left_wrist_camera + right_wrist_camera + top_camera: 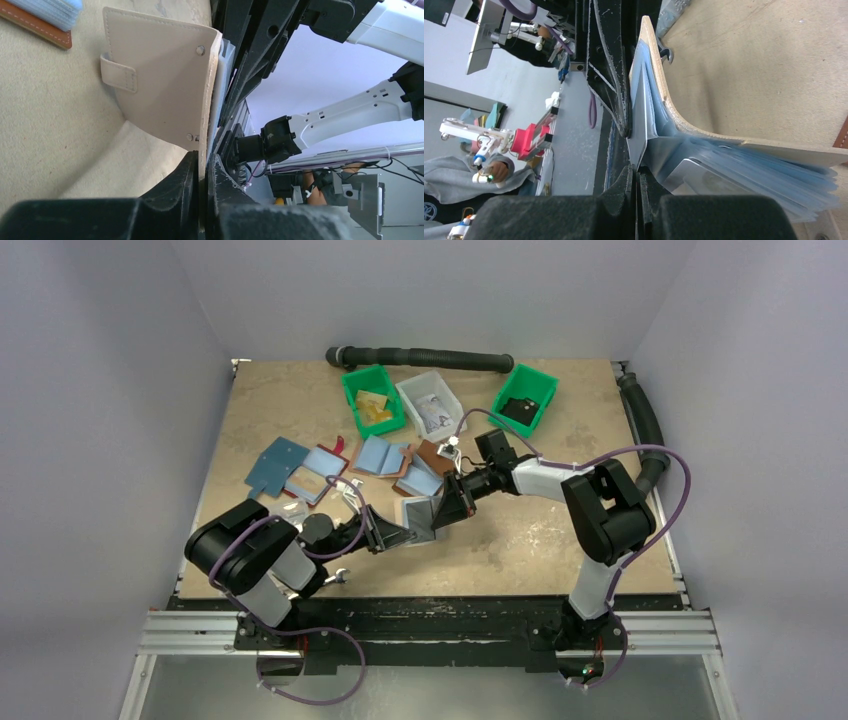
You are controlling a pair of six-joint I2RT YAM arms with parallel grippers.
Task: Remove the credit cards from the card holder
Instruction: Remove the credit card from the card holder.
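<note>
Robotics lab, set up as enclosed test cell. Left arm (255, 555) and right arm (605, 510) bolted to aluminium rail (450, 635) at near edge of table (560, 550). Plain pale walls (120, 360) box table in on three sides. Purple cables (660, 455) loop loose over arms. Green bins (372, 400) and black corrugated hose (430, 358) at far edge. Wrist views look past cell: more aluminium framing (365, 195); another white arm (340, 112), possibly neighbouring station; person in grey hoodie (449, 170) near red fixture (531, 140).
</note>
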